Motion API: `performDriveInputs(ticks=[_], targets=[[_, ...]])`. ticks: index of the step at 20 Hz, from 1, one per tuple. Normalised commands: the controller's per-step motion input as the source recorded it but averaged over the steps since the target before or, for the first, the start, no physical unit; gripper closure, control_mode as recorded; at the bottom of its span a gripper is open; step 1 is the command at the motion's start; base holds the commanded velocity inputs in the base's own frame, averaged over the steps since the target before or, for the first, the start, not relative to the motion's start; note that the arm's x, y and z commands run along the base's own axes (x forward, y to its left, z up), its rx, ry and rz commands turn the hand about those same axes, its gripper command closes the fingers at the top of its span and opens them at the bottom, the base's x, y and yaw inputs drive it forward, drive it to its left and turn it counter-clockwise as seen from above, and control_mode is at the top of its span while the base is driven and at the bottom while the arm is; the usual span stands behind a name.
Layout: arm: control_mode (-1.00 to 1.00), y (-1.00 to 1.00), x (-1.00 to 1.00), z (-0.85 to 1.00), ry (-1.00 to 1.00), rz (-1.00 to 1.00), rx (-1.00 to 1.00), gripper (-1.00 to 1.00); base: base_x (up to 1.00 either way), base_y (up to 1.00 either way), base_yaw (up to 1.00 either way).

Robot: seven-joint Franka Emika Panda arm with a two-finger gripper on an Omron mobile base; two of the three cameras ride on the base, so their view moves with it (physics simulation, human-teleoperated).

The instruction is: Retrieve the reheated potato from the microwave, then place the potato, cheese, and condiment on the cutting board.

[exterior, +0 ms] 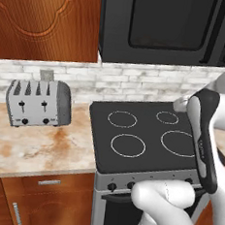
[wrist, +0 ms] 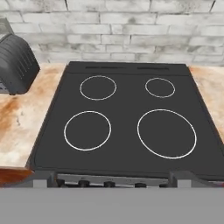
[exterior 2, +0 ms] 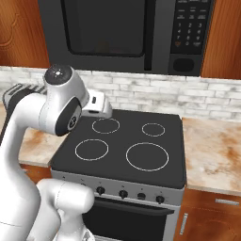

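Claw (wrist: 112,181), seen from the hand camera, stands wide apart with nothing between its tips, hovering above the front edge of the black stove top (wrist: 127,122) and its four ring burners. At about nine o'clock of the stove sits a grey toaster (exterior: 37,102) on the speckled counter (exterior: 33,146). At twelve o'clock, above the brick wall, hangs the microwave (exterior 2: 127,33), its dark glass door shut and keypad on the right. A faint golden shape behind the glass may be the potato; too dim to tell. Risks, as I judge them: the door is unopened and high overhead, so a reach from this low pose could strike the microwave's underside or miss the door edge.
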Motion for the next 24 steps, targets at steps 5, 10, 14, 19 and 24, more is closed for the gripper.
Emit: performDriveInputs(ticks=[5, 10, 14, 19, 24], targets=[[-1.00, -0.28, 0.00, 0.39, 0.00, -0.16, -0.01, -1.00, 0.00, 0.00, 0.00], [-1.00, -0.32, 0.00, 0.45, 0.04, -0.10, 0.00, -1.00, 0.00, 0.00, 0.00], [-1.00, -0.30, 0.00, 0.46, 0.00, 0.00, 0.00, -1.00, 0.00, 0.00, 0.00], [-1.00, -0.33, 0.00, 0.38, -0.11, 0.00, 0.00, -1.00, 0.00, 0.00, 0.00], [-1.00, -0.28, 0.03, 0.31, -0.14, 0.00, 0.00, -1.00, 0.00, 0.00, 0.00]])
